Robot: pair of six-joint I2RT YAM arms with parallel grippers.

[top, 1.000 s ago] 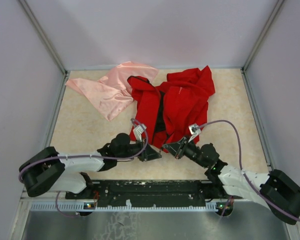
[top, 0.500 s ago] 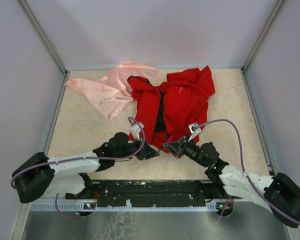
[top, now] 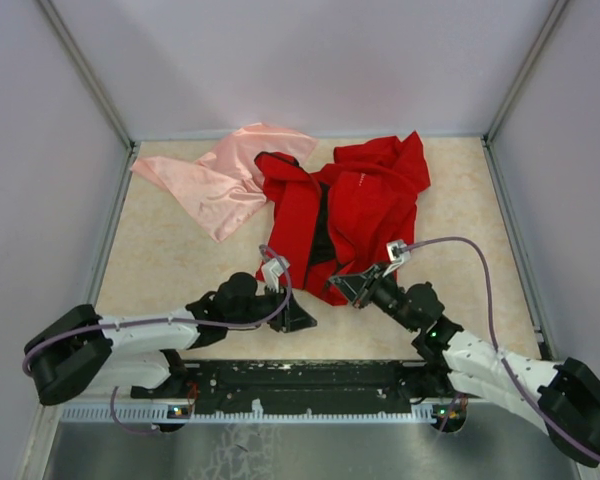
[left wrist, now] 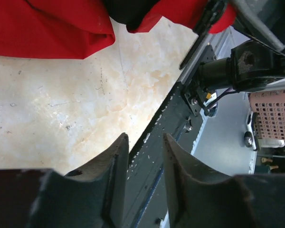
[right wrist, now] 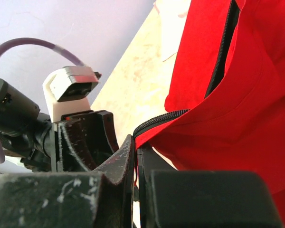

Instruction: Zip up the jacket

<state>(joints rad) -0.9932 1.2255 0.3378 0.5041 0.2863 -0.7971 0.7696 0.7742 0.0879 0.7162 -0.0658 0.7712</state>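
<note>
Pinching the jacket hem, right claw clamped, left claw parted

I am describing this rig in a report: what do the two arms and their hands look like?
The left arm and right arm have white shells between bulky black joints. A purple cable runs along each. The left hand and right hand are black, each with two wedge-shaped fingers, scuffed pale in places. A small white-and-grey camera block sits at each wrist.
</note>
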